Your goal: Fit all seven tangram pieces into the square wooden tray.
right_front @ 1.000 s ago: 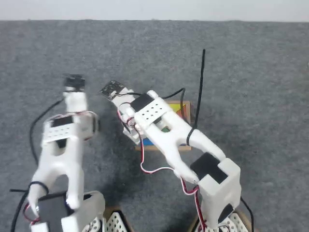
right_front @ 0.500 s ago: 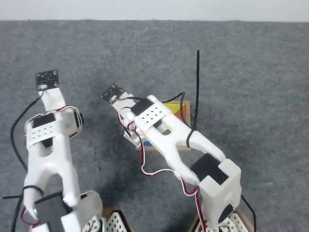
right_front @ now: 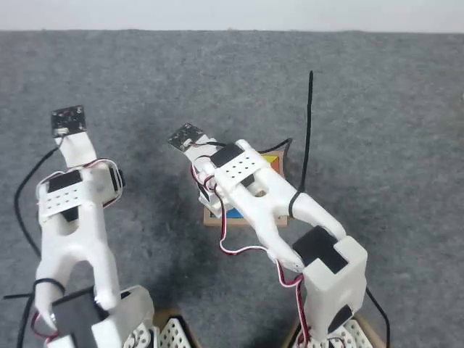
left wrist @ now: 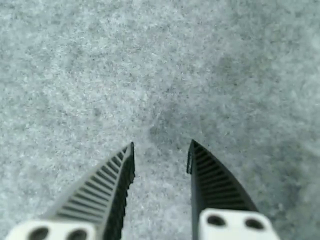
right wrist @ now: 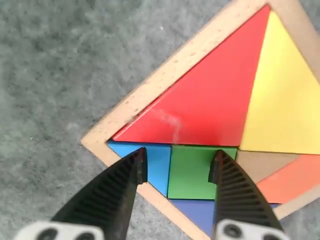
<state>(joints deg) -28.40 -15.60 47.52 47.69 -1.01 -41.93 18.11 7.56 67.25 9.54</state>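
Tray (right wrist: 150, 95) on grey worktop (right_front: 362, 109): red triangle (right wrist: 200, 110), yellow triangle (right wrist: 280, 100), green square (right wrist: 195, 170), blue and orange pieces seated; bare wood patch beside green. Right fingers (right wrist: 115, 195) part-open, empty, over tray. Left fingers (left wrist: 110, 185) part-open, empty, well off tray. Left arm has swung away from tray.

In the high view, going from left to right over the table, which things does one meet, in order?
Left arm → tray → black cable. The right arm reaches across the tray, so it has no place of its own in the order.
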